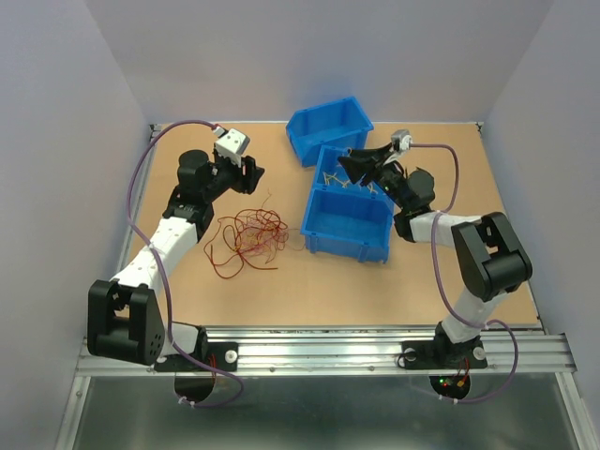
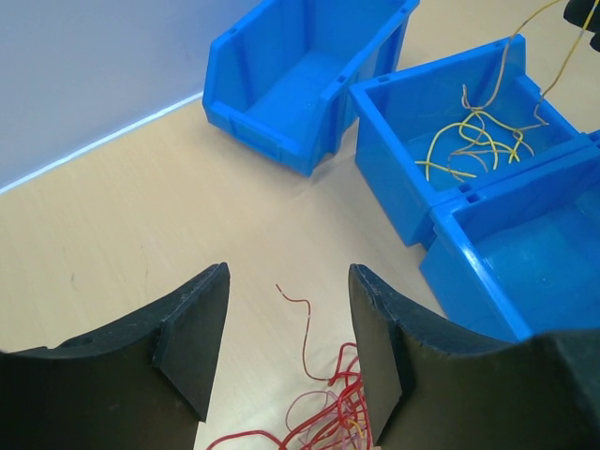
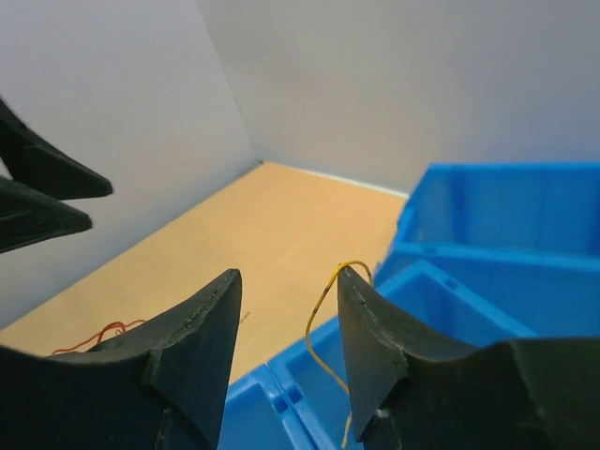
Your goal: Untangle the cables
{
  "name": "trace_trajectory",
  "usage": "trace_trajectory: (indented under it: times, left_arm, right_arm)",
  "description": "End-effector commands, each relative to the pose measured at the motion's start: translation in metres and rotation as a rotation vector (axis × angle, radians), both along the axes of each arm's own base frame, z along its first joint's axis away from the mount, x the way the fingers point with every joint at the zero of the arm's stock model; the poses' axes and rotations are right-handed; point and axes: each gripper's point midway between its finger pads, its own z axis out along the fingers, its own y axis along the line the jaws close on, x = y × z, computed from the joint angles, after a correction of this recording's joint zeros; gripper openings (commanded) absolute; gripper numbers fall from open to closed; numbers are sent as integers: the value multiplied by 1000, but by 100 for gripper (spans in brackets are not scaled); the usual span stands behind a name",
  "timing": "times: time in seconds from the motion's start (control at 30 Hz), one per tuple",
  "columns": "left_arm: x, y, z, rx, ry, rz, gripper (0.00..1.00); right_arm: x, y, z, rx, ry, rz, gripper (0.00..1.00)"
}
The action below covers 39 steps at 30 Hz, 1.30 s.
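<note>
Right gripper [image 3: 286,277] is hanging over the middle bin [image 2: 394,159] with its jaws spread. One yellow cable [image 3: 322,323] is draping against a fingertip rather than being pinched, and its lower end is running out of the wrist view. Left gripper [image 2: 286,272] is hovering high over the counter [image 1: 281,286], its jaws likewise standing apart. Three blue bins are sitting close together on the right half of the counter: the back bin [image 1: 323,131], the middle bin, which the right arm is half covering in the top view, and the near bin [image 1: 345,242]. Red and orange cables [image 1: 251,234] are lying in a loose tangle on the counter, left of the near bin and just in front of the left gripper. Single strands are too fine to tell apart from above, and the left wrist view is cutting most of the tangle off. Yellow cables [image 2: 473,145] are looping inside the middle bin, a few rising toward the right gripper.
</note>
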Motion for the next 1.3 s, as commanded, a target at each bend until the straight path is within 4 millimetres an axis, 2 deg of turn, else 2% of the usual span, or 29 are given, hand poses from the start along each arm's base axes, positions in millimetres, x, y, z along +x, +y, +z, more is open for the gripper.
trace_trajectory:
  times: [0.0,0.07,0.1,0.2,0.23,0.27,0.4,0.47,0.6,0.7,0.77,0.87,0.9,0.93,1.03,1.27]
  left_arm:
    - [-1,-6,7,12,-34,-42,66]
    - [-2,-7,6,16,-27,-51,66]
    - [-2,-8,6,14,-26,-54,66]
    - [-2,-8,6,16,-25,-59,66]
    - [-1,-9,5,16,-24,-60,66]
    - [-1,-9,5,17,-21,-62,66]
    - [-1,-9,4,26,-19,-67,66]
    - [-2,-9,3,32,-18,-65,66]
    - [-2,-11,3,39,-21,-69,66]
    - [-2,-13,1,43,-14,-73,66]
    - [-3,-17,-2,58,-10,-94,66]
    - [-9,-30,-12,107,14,-151,67]
    - [-9,-32,-16,127,25,-151,67]
    - [-6,-31,-18,150,28,-132,67]
    - [-10,-40,-41,204,94,-162,67]
    - [-20,-44,-72,362,182,-136,65]
  right_arm:
    - [12,-21,29,42,67,-124,51]
    - [37,-38,20,24,206,-268,51]
    - [50,-44,5,-41,325,-327,55]
    - [63,-58,-30,-185,481,-425,60]
    - [61,-60,-34,-211,506,-430,62]
    - [60,-68,-47,-244,554,-475,64]
    - [52,-77,-53,-296,594,-501,67]
    - [47,-78,-54,-318,603,-498,68]
    - [32,-73,-70,-397,657,-433,71]
    - [28,-82,-64,-393,649,-476,72]
    - [21,-81,-55,-388,626,-458,71]
    - [5,-61,-50,-397,593,-317,68]
    - [5,-55,-44,-389,562,-289,67]
    - [1,-47,-44,-396,556,-249,67]
    - [-1,-42,-46,-410,550,-240,67]
    - [1,-42,-49,-423,550,-240,67]
